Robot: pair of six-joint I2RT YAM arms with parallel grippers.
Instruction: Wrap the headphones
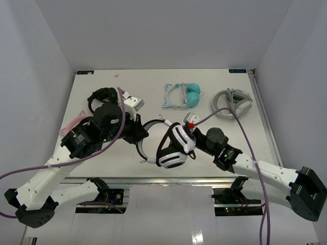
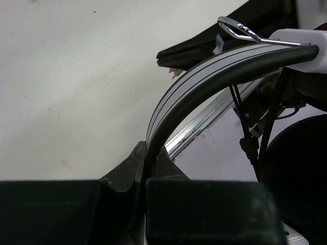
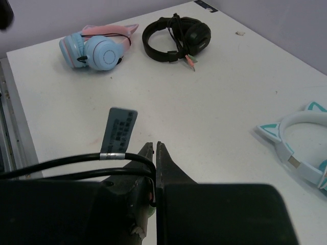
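Observation:
The white headphones with black trim (image 1: 171, 150) are held up over the table's near middle, one ringed ear cup low at the front. My left gripper (image 1: 141, 134) is shut on the white headband (image 2: 184, 92), which arcs up out of the jaws (image 2: 149, 158). My right gripper (image 1: 192, 130) is shut on the thin black cable (image 3: 61, 163), which loops out to the left of the jaws (image 3: 155, 149) and carries a grey label tag (image 3: 118, 130). More cable hangs beside the headband in the left wrist view (image 2: 248, 138).
Black headphones (image 1: 104, 96) lie at the back left, teal cat-ear headphones (image 1: 181, 95) at the back middle, grey-and-white headphones (image 1: 232, 103) at the back right. Blue-and-pink headphones (image 3: 99, 48) lie at the left, mostly under my left arm. The table's near edge rail (image 2: 214, 115) is close below.

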